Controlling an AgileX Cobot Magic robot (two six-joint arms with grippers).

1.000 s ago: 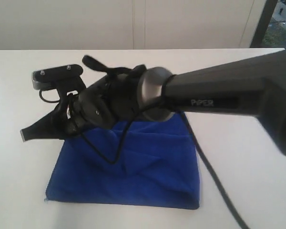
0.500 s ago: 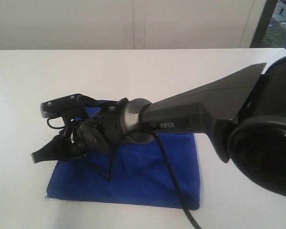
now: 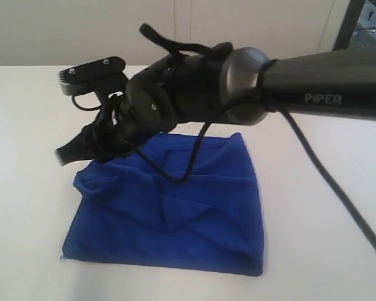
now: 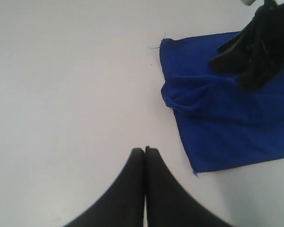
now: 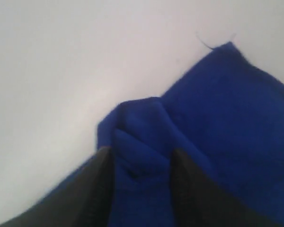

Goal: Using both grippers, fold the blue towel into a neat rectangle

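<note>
Blue towel point(image 3: 175, 213) lies folded on the white tabletop point(image 3: 25, 219), rumpled partway along its left edge. Over that rumple hangs the right gripper point(image 5: 141, 153), jaws spread apart. The left gripper point(image 4: 145, 152) hovers off beside the towel, jaws pressed together.

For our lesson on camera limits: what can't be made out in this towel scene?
Exterior view: far edge of the blue towel partly hidden by the right arm.
Left wrist view: towel cut off by the frame.
Right wrist view: blurred; right end effector contact with cloth unclear.
</note>
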